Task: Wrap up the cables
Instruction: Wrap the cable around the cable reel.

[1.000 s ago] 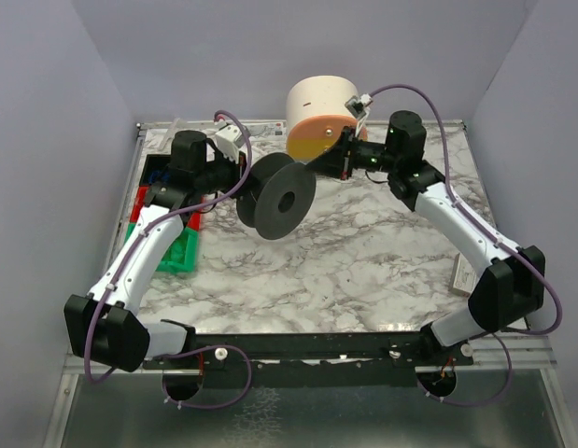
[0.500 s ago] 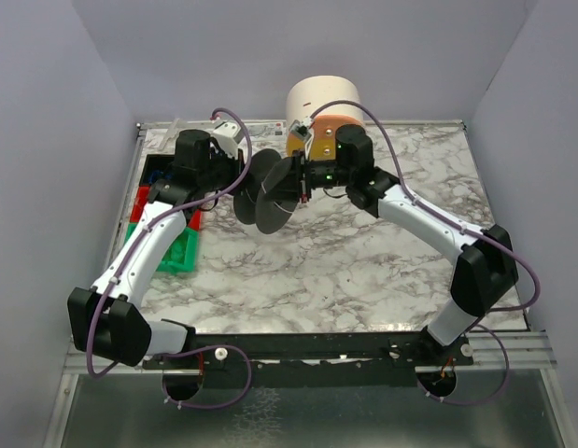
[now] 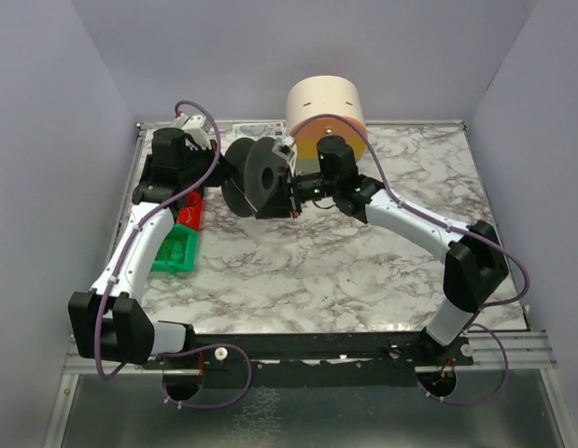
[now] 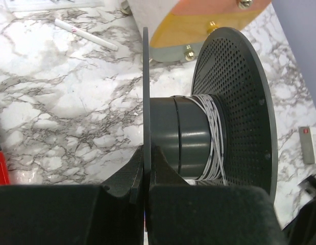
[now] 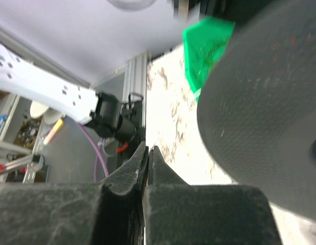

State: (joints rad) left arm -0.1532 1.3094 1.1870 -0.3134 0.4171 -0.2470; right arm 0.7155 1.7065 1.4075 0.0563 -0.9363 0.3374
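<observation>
Cables [image 4: 211, 138]: pale, hair-thin strands lie in a narrow band of turns on the dark core of the spool [image 3: 256, 177], hard against the perforated flange, with the rest of the core bare. The marble table [image 3: 363, 271] carries a pale drum [image 3: 324, 107] with an orange band at the far edge, just behind the spool. The spool is held off the surface at far centre-left, and it now sits further left and nearer the back than a second ago. Over that second the right arm has swung from the drum side across to the spool's near face, while the left arm has drawn back to the left. A green bin [image 3: 174, 250] stands at the left edge. The left gripper [image 4: 146, 153] is clamped on the rim of the plain flange. The right gripper [image 5: 147, 158] has its jaws pressed together beside the spool; whether a strand runs between them cannot be told. Judgement: the sweep reads as one turn being laid, and winding is at an early stage.
</observation>
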